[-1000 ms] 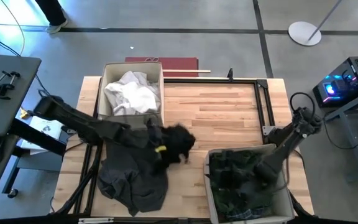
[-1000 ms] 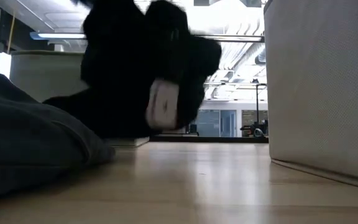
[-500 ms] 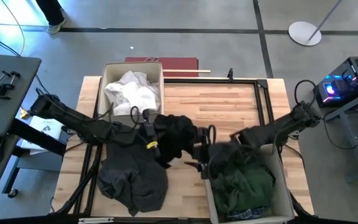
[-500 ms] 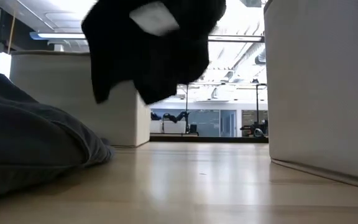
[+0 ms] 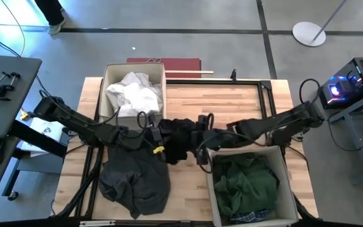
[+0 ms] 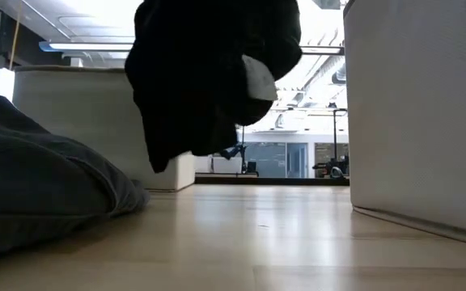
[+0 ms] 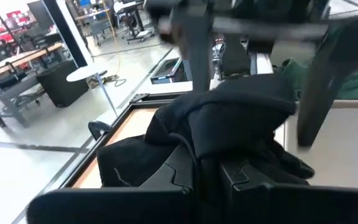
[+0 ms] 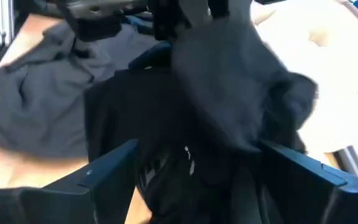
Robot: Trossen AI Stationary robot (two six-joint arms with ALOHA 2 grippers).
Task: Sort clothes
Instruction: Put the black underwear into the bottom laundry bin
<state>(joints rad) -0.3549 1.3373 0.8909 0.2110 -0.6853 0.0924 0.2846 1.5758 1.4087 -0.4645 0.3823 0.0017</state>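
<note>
A black garment (image 5: pixel 180 133) hangs in the air over the middle of the table, and shows in the low view (image 6: pixel 209 81) clear of the tabletop. My left gripper (image 5: pixel 164 137) reaches in from the table's left and is shut on it. My right gripper (image 5: pixel 197 144) has come across from the right. It is open, with its fingers (image 8: pixel 114 165) on either side of the garment's right part (image 8: pixel 185 118). A dark grey garment (image 5: pixel 134 180) lies crumpled on the near left of the table. My left gripper pinches a bunched part of the black garment (image 7: pixel 229 124) between its two fingers, coming about level from the table's left. The garment hangs slack below the fingers, lifted clear of the table. My right gripper straddles the garment from the right; I cannot tell whether its fingers touch it.
A beige bin (image 5: pixel 109 75) at the far left holds white clothes (image 5: pixel 134 91). A beige bin (image 5: pixel 210 189) at the near right holds a dark green garment (image 5: pixel 247 183) and a bit of plaid. A black frame (image 5: pixel 266 101) edges the far right.
My left gripper has lifted the black garment clear of the table. My right gripper has risen out of the near right bin and moved toward the table's left, up to the black garment.
</note>
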